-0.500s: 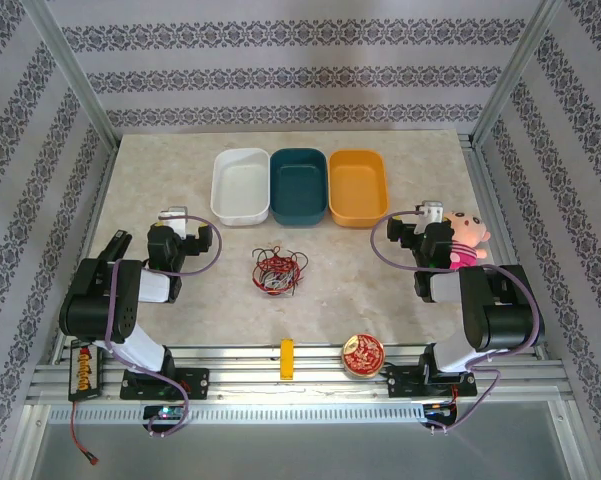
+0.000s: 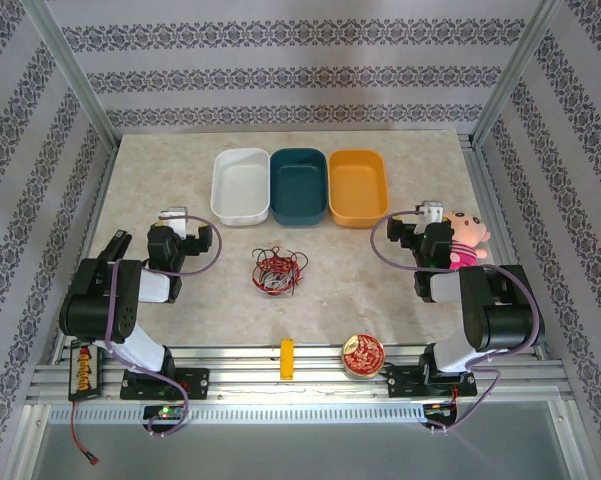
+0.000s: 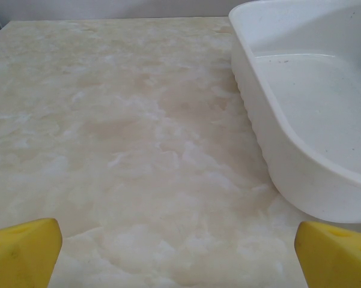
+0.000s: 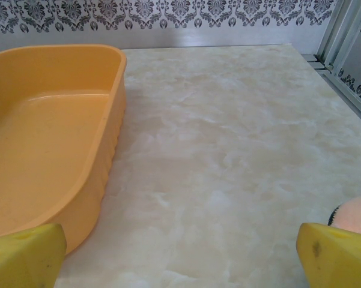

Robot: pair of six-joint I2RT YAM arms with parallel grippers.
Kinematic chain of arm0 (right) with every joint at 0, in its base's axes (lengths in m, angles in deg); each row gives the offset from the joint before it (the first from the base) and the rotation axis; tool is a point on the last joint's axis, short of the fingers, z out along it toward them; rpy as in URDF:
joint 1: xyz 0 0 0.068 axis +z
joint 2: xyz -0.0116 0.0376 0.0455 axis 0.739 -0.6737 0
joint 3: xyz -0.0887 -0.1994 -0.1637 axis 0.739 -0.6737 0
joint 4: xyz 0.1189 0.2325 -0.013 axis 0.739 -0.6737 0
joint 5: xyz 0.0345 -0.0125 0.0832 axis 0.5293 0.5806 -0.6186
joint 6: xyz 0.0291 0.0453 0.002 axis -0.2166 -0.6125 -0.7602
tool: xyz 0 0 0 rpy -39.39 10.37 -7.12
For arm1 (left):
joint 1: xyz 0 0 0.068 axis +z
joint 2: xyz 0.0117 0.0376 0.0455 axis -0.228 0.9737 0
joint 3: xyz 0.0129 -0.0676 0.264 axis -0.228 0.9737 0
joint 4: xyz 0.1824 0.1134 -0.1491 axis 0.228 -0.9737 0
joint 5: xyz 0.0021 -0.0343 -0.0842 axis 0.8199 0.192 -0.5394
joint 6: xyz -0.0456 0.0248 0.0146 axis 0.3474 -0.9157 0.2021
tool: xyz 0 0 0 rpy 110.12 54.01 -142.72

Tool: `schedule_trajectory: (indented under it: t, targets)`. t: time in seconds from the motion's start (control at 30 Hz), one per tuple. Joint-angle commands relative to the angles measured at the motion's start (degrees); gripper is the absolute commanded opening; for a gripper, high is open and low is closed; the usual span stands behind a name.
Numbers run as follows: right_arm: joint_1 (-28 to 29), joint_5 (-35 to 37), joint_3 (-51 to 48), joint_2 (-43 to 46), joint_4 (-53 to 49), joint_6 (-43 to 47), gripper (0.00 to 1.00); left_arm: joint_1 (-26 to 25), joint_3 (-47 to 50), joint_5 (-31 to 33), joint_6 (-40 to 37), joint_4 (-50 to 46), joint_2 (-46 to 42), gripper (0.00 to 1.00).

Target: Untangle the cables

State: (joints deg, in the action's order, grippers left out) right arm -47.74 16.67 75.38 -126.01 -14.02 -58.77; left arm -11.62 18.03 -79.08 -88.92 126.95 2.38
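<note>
Left pincer [image 3: 180, 258] and right pincer [image 4: 180, 258]: both spread wide, gripping nothing. Cables [image 2: 278, 270]: red-and-grey tangle on the counter [image 2: 160, 170] between the arms, near the teal bin [image 2: 299, 186] but apart from it. White bin [image 2: 241, 186], teal bin, orange bin [image 2: 358, 187]: floors bare, with possibly faint specks in the white one.

A beige marbled table [image 2: 160, 190] carries three oblong tubs side by side at the far middle: white tub [image 2: 241, 186] left, teal tub [image 2: 299, 186] between, orange tub [image 2: 358, 187] right. The cables [image 2: 278, 270] lie bunched at the centre. A doll [image 2: 469, 236] lies at the right edge, a round red tin [image 2: 362, 355] at the near edge.
</note>
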Motion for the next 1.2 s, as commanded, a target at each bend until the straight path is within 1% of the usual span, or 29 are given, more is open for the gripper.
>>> schedule_trajectory:
  t: [0.0, 0.2, 0.3, 0.87, 1.07, 1.17]
  targets:
    - [0.63, -1.31, 0.73, -0.47, 1.51, 0.44, 0.98, -0.38, -0.87, -0.84, 0.03, -0.34, -0.55, 0.99]
    - [0.64, -1.25, 0.73, -0.45, 1.51, 0.51, 0.98, -0.42, -0.85, -0.98, -0.12, -0.39, -0.59, 0.99]
    - [0.61, -1.26, 0.73, -0.45, 1.51, 0.48, 0.98, -0.42, -0.87, -2.22, -0.47, -0.35, -0.64, 0.99]
    - [0.63, -1.26, 0.78, -0.41, 1.47, 0.5, 0.98, -0.4, -1.08, -2.32, -0.4, -0.7, -0.62, 0.99]
    - [0.63, -1.18, 0.78, -0.4, 1.44, 0.44, 0.98, -0.41, -1.02, -0.73, 0.12, -0.78, -0.69, 0.99]
    - [0.63, 0.09, 1.17, 1.19, -0.5, 0.05, 0.98, -0.42, 0.17, 0.64, 0.76, 0.68, -2.21, 0.99]
